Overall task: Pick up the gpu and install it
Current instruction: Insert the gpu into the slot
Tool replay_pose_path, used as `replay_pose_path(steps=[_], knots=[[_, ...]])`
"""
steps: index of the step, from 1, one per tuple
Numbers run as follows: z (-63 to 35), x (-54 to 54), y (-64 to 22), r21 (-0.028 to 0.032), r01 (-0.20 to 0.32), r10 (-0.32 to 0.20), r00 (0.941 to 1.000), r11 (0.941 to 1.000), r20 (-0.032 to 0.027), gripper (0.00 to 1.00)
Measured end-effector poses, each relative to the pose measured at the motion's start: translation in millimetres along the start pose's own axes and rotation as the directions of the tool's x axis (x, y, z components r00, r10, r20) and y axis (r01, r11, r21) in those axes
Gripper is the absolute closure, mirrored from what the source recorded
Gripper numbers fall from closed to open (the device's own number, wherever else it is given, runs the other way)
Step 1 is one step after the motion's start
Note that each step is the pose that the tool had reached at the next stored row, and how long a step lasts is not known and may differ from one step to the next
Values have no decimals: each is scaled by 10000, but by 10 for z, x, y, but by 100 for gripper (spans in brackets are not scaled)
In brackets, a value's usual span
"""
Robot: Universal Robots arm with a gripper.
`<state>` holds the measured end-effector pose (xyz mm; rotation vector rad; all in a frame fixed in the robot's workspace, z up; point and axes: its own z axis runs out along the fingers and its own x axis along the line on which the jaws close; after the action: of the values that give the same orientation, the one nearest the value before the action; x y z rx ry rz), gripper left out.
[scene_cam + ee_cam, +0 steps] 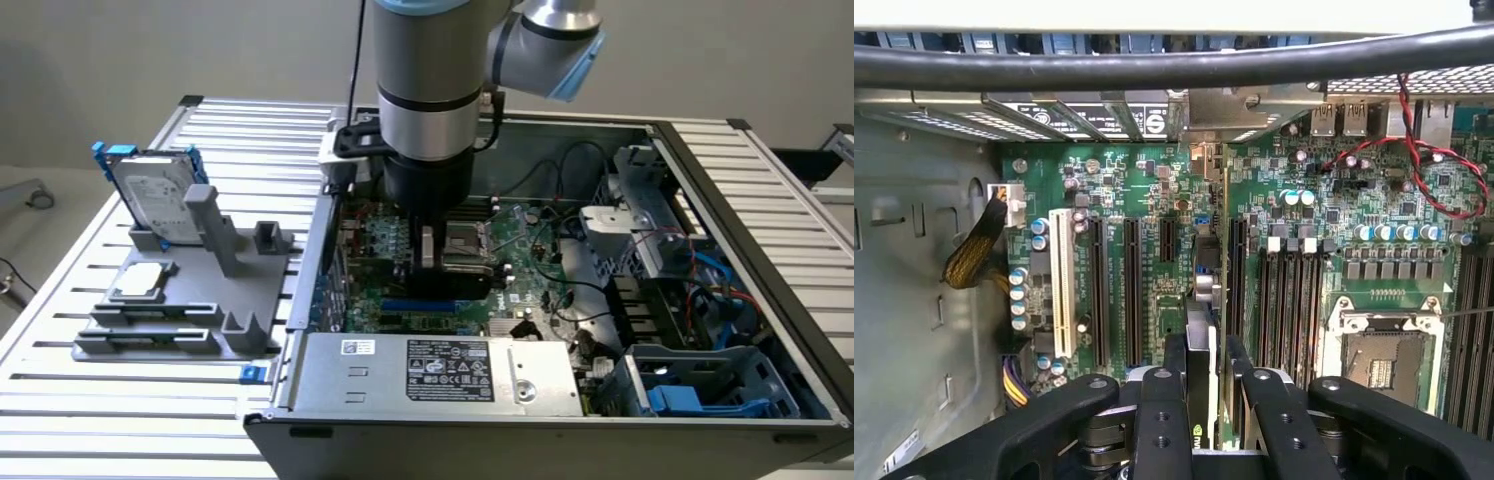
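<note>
Jaws nearest you clamp the graphics card (pixel 1200 340) edge-down so its contacts face the motherboard (pixel 1324 200) slots; rack (pixel 220 240) at the case's (pixel 534 437) nine o'clock.

End effector (pixel 1204 350) grips the gpu (pixel 1200 318) edge-on at the motherboard (pixel 1154 190) slots

Plain pale grey wall (pixel 174 45) behind, unmarked. Worktop (pixel 120 400) of ribbed silver aluminium slats. Light even, shadows soft. Off the worktop's edge at the exterior view's left: pale floor (pixel 27 235), a small dark caster (pixel 40 197) standing on it.
</note>
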<state>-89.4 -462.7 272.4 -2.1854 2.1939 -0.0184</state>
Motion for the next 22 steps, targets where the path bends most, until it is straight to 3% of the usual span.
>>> replay_pose_path(steps=[22], knots=[[56,2,31,-17,-1,1,10000,10000,-1,74]])
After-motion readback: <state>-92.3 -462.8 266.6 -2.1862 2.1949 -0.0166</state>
